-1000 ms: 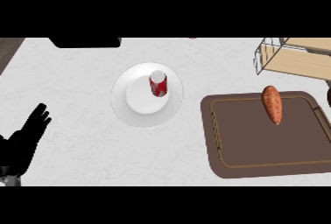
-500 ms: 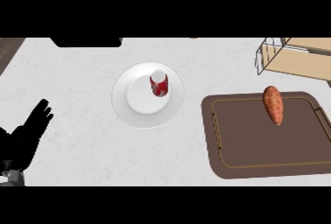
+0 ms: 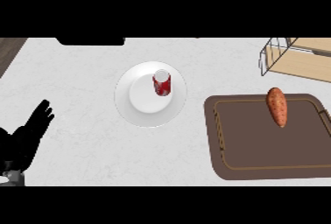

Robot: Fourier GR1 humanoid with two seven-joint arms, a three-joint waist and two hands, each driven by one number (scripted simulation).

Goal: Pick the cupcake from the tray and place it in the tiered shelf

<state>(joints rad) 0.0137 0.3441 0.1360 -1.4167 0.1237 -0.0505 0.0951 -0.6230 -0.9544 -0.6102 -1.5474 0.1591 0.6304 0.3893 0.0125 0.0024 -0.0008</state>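
Observation:
A brown tray [image 3: 258, 148] lies at the right of the counter. On its far part rests an orange, elongated thing like a sweet potato [image 3: 276, 106]; I see no cupcake. The tiered shelf [image 3: 304, 61], light wood with a wire frame, shows partly at the top right corner. My left hand [image 3: 29, 135] rests open at the lower left edge, fingers up, far from the tray. My right hand does not show.
A white plate [image 3: 129, 105] sits left of the tray, with a red can [image 3: 161, 83] on it. A dark object [image 3: 90, 41] lies at the counter's far edge. The counter's dark left edge [image 3: 9, 50] shows at the top left.
Everything has drifted slightly to the right in the view. The red can on the plate stands upright as before. The left hand has hardly moved.

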